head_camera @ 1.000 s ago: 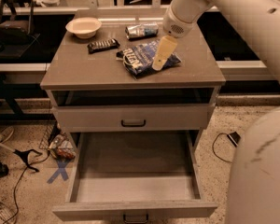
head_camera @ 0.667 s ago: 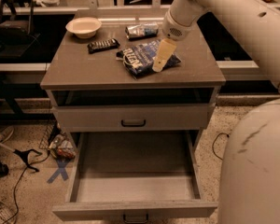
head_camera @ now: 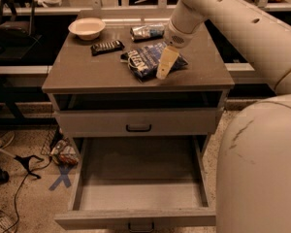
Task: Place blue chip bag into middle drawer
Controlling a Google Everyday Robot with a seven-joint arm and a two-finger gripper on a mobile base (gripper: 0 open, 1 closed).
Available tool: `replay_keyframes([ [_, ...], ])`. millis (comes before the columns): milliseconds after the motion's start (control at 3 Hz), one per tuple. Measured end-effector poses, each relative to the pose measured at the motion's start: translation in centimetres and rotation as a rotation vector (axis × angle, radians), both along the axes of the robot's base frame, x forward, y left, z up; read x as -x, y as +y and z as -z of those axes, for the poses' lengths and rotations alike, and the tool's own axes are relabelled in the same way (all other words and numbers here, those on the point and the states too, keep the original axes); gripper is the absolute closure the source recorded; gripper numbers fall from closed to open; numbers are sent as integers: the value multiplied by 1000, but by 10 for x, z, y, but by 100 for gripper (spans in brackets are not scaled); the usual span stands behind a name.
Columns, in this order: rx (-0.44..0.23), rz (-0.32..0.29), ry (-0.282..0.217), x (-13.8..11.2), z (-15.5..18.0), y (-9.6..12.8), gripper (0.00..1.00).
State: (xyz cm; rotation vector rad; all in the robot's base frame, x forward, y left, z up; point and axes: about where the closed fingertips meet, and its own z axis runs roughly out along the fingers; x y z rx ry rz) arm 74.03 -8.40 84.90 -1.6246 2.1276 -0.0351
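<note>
Near and low, the middle drawer (head_camera: pixel 136 195) stands wide open, its inside pale and smooth. On the flat grey cabinet top (head_camera: pixel 82 74), the crinkly blue chip bag (head_camera: pixel 141 59) lies centre-right. The gripper (head_camera: pixel 164 71) is over the bag's right part; it does not have hold yet. Far side: round white bowl (head_camera: pixel 86 28), can (head_camera: pixel 146 32), black candy bar (head_camera: pixel 107 46).

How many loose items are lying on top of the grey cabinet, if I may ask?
4: a white bowl at the back left, a black candy bar near it, a can at the back, and the blue chip bag under the gripper.
</note>
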Motion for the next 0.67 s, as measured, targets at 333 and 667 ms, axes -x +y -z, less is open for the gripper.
replay_keyframes([
  [333,9,-5,19,0,6,1,18],
  [667,1,-13,24,2,6,2,49],
])
